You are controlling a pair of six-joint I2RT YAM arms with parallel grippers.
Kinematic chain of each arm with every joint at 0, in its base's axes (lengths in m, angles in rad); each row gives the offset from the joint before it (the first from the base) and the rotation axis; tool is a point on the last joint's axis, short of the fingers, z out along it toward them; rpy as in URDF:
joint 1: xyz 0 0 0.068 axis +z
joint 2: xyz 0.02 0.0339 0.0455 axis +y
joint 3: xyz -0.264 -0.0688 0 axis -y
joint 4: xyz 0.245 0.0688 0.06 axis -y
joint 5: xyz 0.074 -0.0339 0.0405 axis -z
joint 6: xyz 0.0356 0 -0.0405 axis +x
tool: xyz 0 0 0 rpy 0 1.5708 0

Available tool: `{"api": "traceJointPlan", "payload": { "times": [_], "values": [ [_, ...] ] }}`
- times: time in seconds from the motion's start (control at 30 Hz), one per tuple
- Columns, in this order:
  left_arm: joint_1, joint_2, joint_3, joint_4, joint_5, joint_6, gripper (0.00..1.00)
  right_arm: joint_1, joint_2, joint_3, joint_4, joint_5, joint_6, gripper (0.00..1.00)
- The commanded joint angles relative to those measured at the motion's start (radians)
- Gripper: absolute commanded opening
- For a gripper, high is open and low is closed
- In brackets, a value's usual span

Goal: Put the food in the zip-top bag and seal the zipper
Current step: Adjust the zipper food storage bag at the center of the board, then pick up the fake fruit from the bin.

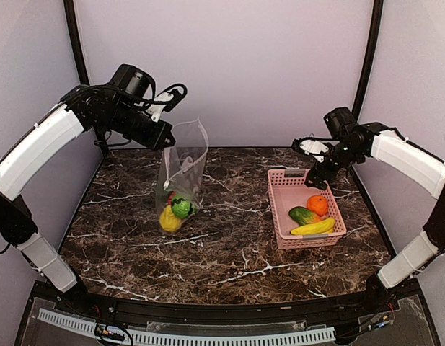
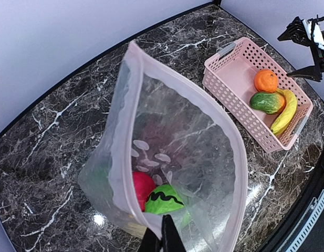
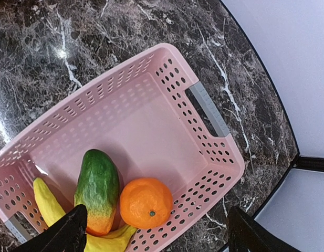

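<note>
Pinching the rim of the zip-top bag (image 1: 184, 167), my left gripper (image 1: 166, 141) holds it hanging upright, its bottom resting on the dark marble table (image 1: 229, 245) left of centre. My left wrist camera looks straight down the gaping mouth, framed by the pale pink zipper (image 2: 121, 157) strip. My fingers (image 2: 167, 239) are clamped together on that strip at its near corner, and inside lie a red apple (image 2: 142, 185) and a green watermelon (image 2: 164, 200). Only the overhead view clearly shows a yellow pepper (image 1: 169, 220) at the bag's bottom, beneath the watermelon. My right gripper (image 1: 312, 162) hovers over the far end of the pink basket (image 1: 276, 209), well apart from the bag. Its wrist camera shows the fingers (image 3: 72, 233) spread wide with nothing between them, above an orange (image 3: 146, 202), a green cucumber-like piece (image 3: 97, 190) and a banana (image 3: 45, 198) crowded together, touching, at one end of the basket.
</note>
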Motion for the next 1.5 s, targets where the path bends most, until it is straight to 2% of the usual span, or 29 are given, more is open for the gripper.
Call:
{"api": "traceJointPlan", "payload": {
  "times": [0.0, 0.27, 0.6, 0.87, 0.97, 1.2, 1.47],
  "values": [
    [0.0, 0.01, 0.001, 0.005, 0.069, -0.048, 0.01, -0.032, -0.033, -0.037, -0.042, 0.02, -0.094, 0.89],
    [-0.001, -0.003, -0.051, 0.033, 0.118, -0.084, 0.01, -0.066, -0.027, -0.077, -0.105, -0.034, -0.238, 0.89],
    [-0.001, 0.004, -0.062, 0.053, 0.152, -0.109, 0.01, -0.086, 0.013, -0.079, -0.133, -0.008, -0.321, 0.79],
    [-0.001, 0.013, -0.068, 0.05, 0.154, -0.11, 0.01, -0.109, 0.102, -0.049, -0.175, -0.026, -0.38, 0.69],
    [-0.001, 0.017, -0.07, 0.045, 0.16, -0.107, 0.01, -0.13, 0.14, -0.021, -0.183, -0.021, -0.401, 0.7],
    [-0.001, 0.015, -0.079, 0.044, 0.16, -0.105, 0.01, -0.148, 0.209, 0.011, -0.19, -0.016, -0.441, 0.81],
    [-0.001, 0.009, -0.096, 0.052, 0.171, -0.115, 0.01, -0.147, 0.271, 0.025, -0.169, 0.007, -0.479, 0.79]
  ]
}}
